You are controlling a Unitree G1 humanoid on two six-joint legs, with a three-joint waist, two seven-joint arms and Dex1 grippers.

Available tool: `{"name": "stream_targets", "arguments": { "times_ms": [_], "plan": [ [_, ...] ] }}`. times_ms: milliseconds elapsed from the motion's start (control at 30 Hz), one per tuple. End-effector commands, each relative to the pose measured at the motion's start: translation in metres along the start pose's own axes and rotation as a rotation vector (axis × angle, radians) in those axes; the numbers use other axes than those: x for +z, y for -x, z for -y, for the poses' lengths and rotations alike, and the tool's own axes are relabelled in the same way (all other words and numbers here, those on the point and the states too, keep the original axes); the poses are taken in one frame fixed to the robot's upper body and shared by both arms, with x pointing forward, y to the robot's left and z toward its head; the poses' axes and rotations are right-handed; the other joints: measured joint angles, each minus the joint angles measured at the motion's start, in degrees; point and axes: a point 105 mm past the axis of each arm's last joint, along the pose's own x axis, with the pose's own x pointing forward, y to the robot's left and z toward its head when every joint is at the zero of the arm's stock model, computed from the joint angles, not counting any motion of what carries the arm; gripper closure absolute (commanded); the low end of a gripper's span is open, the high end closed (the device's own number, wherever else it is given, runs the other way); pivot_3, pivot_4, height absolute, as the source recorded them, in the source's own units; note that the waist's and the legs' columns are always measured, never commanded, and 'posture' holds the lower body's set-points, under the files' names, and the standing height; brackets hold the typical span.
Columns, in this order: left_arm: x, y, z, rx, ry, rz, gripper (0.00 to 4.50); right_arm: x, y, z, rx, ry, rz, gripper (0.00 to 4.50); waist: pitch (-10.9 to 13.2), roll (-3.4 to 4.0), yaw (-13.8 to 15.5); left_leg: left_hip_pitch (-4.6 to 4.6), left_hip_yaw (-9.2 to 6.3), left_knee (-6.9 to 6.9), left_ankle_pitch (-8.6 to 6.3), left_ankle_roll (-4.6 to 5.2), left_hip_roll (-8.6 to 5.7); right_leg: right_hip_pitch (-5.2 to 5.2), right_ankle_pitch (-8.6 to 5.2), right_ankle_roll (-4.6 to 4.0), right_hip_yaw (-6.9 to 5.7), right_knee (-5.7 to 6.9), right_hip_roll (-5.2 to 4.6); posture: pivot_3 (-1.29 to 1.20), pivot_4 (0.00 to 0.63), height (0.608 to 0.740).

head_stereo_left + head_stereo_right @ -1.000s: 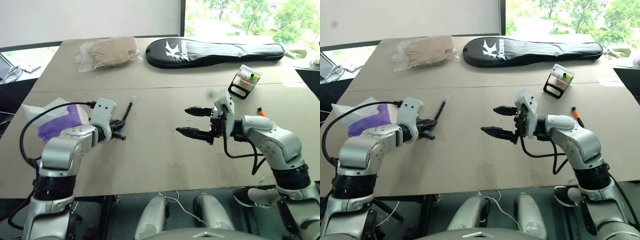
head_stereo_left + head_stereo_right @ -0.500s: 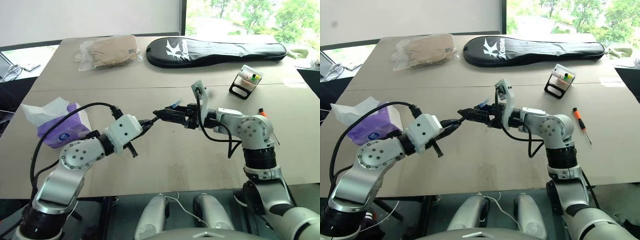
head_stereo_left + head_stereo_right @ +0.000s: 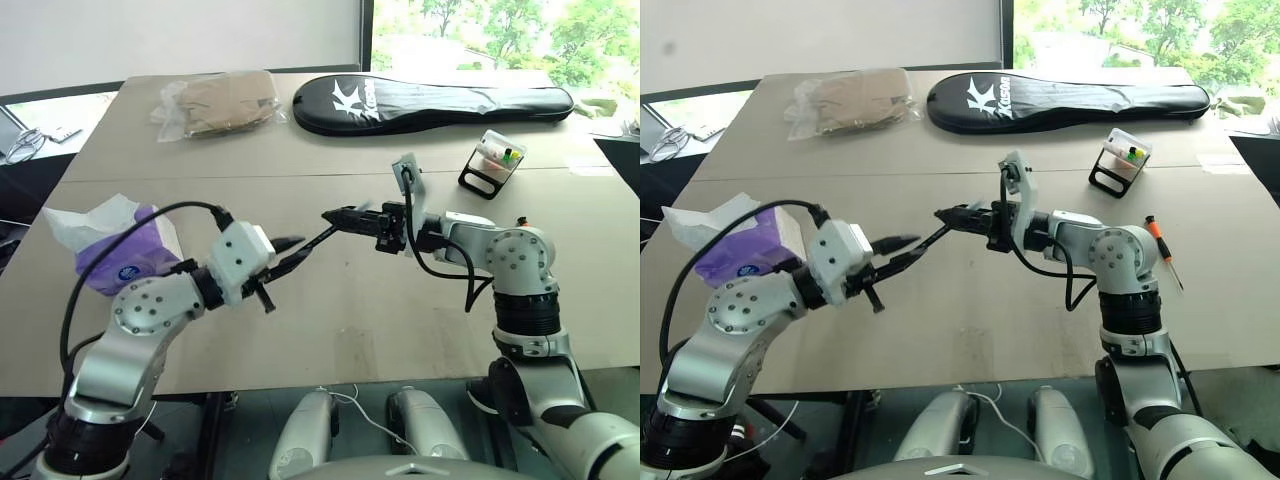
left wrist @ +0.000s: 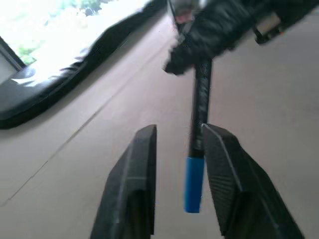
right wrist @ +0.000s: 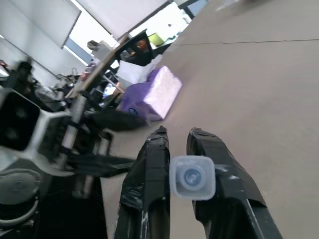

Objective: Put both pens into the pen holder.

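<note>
A black pen with a blue end (image 4: 198, 124) is held in the air above the middle of a tan counter (image 3: 330, 310), spanning the gap between the two end effectors. The right end effector (image 3: 345, 215), pointing level toward the robot's left, is closed on the pen's far end; in the right wrist view a clear, squarish pen end (image 5: 192, 177) is seen clamped between its two black fingers (image 5: 149, 194). The left end effector (image 4: 174, 149) is seen with its fingers parted around the pen's blue end; one finger lies just beside the barrel, and whether it touches cannot be told.

An orange-and-black screwdriver with a thin metal tip (image 3: 1161, 248) lies on the counter to the right of the right arm, well apart from both end effectors. The pen holder (image 3: 492, 160), a small clear cup on a black frame with yellow and green bits inside, stands farther back on the right side of the counter.

A purple tissue pack (image 3: 115, 250) sits near the left edge. A clear bag with tan contents (image 3: 220, 100) and a long black racket case (image 3: 430, 100) lie at the far side.
</note>
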Motion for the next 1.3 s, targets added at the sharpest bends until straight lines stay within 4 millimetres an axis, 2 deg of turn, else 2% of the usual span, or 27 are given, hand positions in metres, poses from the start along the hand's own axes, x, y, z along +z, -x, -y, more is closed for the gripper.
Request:
{"name": "stream_targets", "arguments": {
  "times_ms": [33, 133, 200, 333, 400, 567, 767, 900, 1000, 1100, 1133, 1300],
  "plan": [
    [0.013, 0.003, -0.008, 0.048, 0.11, 0.048, 2.39, 0.056, 0.033, 0.007, -0.11, 0.202, 0.228, 4.39, 0.0, 0.0, 0.0, 0.0, 0.0, 0.02, 0.0, 0.0, 0.0, 0.01, 0.0, 0.01, 0.0, 0.01, 0.0, 0.0, 0.15, 0.74],
    [0.016, -0.002, -0.007, 0.04, 0.163, 0.059, 2.39, 0.103, 0.071, 0.02, -0.302, 0.492, 0.363, 4.39, 0.0, 0.05, 0.2, -0.03, -0.01, 0.09, 0.0, 0.0, -0.01, 0.03, 0.0, 0.02, -0.04, 0.01, 0.01, 0.0, 0.15, 0.74],
    [0.015, -0.009, -0.002, 0.019, 0.16, 0.055, 2.39, 0.126, 0.091, 0.024, -0.41, 0.654, 0.398, 4.39, 0.0, 0.05, 0.1, -0.19, -0.07, 0.22, 0.0, 0.0, -0.04, -0.04, 0.0, 0.03, -0.14, 0.01, 0.01, 0.0, 0.15, 0.74],
    [0.018, -0.024, 0.005, -0.004, 0.151, 0.075, 2.39, 0.15, 0.126, 0.044, -0.671, 0.915, 0.284, 4.39, 0.0, 0.03, 0.1, -0.18, -0.04, 0.23, 0.01, -0.02, 0.01, -0.03, 0.0, 0.02, -0.1, 0.02, 0.07, 0.0, 0.15, 0.74],
    [0.023, -0.03, 0.006, -0.013, 0.14, 0.105, 2.39, 0.158, 0.139, 0.052, -0.767, 0.968, 0.258, 4.39, 0.0, 0.03, -0.1, -0.17, 0.0, 0.23, 0.01, -0.02, 0.03, -0.03, 0.0, 0.01, -0.05, 0.02, 0.08, 0.0, 0.15, 0.74],
    [0.033, -0.034, 0.023, -0.14, 0.187, 0.147, 2.39, 0.15, 0.143, 0.068, -0.829, 0.956, 0.2, 4.39, 0.0, 0.04, -0.1, -0.17, 0.08, 0.23, 0.08, -0.13, 0.05, -0.04, 0.0, 0.01, 0.12, 0.04, 0.09, 0.0, 0.15, 0.74],
    [0.035, -0.03, 0.026, -0.169, 0.212, 0.149, 2.39, 0.143, 0.146, 0.088, -0.912, 0.95, 0.139, 4.39, 0.0, 0.04, 0.2, -0.21, 0.04, 0.26, 0.12, -0.2, 0.04, -0.04, 0.0, 0.01, 0.24, 0.0, 0.07, 0.0, 0.15, 0.74],
    [0.033, -0.026, 0.026, -0.157, 0.231, 0.144, 2.39, 0.139, 0.147, 0.092, -0.919, 0.936, 0.112, 4.39, 0.0, 0.04, 0.2, -0.23, 0.01, 0.27, 0.13, -0.22, 0.04, -0.04, 0.0, 0.01, 0.24, 0.0, 0.07, 0.0, 0.15, 0.74],
    [0.031, -0.023, 0.029, -0.166, 0.255, 0.139, 1.57, 0.139, 0.148, 0.091, -0.931, 0.936, 0.106, 4.39, 0.0, 0.04, 0.1, -0.24, 0.02, 0.27, 0.13, -0.22, 0.04, -0.05, 0.0, 0.01, 0.25, -0.01, 0.07, 0.0, 0.15, 0.74],
    [0.031, -0.023, 0.031, -0.159, 0.259, 0.14, 0.26, 0.136, 0.148, 0.091, -0.934, 0.937, 0.096, 4.39, 0.0, 0.04, 0.2, -0.23, 0.01, 0.27, 0.13, -0.22, 0.04, -0.05, 0.0, 0.01, 0.24, -0.01, 0.07, 0.0, 0.15, 0.74],
    [0.031, -0.023, 0.031, -0.156, 0.26, 0.141, 0.0, 0.135, 0.148, 0.091, -0.938, 0.945, 0.089, 4.39, 0.0, 0.04, 0.2, -0.23, 0.01, 0.27, 0.13, -0.22, 0.04, -0.05, 0.0, 0.01, 0.24, 0.0, 0.07, 0.0, 0.15, 0.74],
    [0.032, -0.025, 0.032, -0.152, 0.26, 0.148, 0.0, 0.132, 0.147, 0.102, -0.98, 0.977, 0.039, 4.39, 0.0, 0.04, 0.2, -0.23, 0.02, 0.28, 0.13, -0.22, 0.03, -0.04, 0.0, 0.01, 0.26, 0.0, 0.07, 0.0, 0.15, 0.74]
  ]
}}
